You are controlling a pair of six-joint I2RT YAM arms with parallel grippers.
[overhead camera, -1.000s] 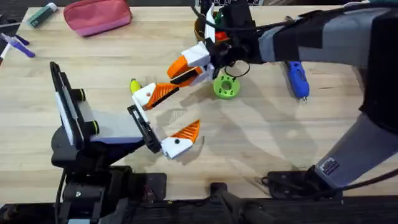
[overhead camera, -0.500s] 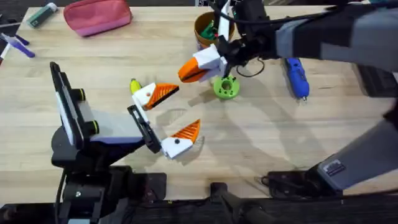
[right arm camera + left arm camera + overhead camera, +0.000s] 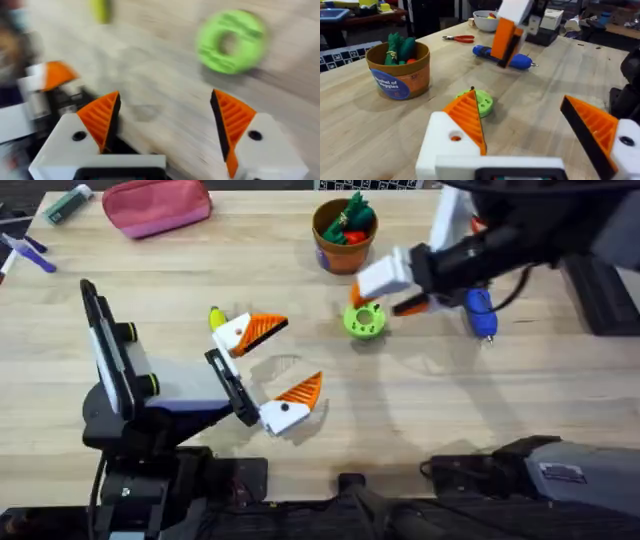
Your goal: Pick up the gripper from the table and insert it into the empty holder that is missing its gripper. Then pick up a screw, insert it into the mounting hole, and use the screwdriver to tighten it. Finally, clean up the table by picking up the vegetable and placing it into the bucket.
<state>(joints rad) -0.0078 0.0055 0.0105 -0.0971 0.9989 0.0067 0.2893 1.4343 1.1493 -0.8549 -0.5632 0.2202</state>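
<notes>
My left gripper (image 3: 300,352) is open at table centre, both white mounts carrying orange tips (image 3: 470,120). My right gripper (image 3: 385,298) is open and empty just above the table, between the lime-green disc (image 3: 364,320) and the blue screwdriver (image 3: 480,310); it also has both orange tips (image 3: 102,117). The yellow vegetable (image 3: 215,317) lies just left of the left gripper's far finger. The bucket (image 3: 343,235) stands behind the disc, holding green and red toy vegetables. The loose gripper and an empty holder are out of view; the screw stands in the disc.
A pink pouch (image 3: 155,205) and pens (image 3: 25,250) lie at the back left. Red pliers (image 3: 460,38) and a white bowl (image 3: 487,20) sit beyond the screwdriver (image 3: 515,60). The disc (image 3: 480,102) is just ahead of my left fingers.
My right arm has swung right, from beside the left gripper's far finger to the spot between disc and screwdriver, uncovering the bucket. The left arm has not moved.
</notes>
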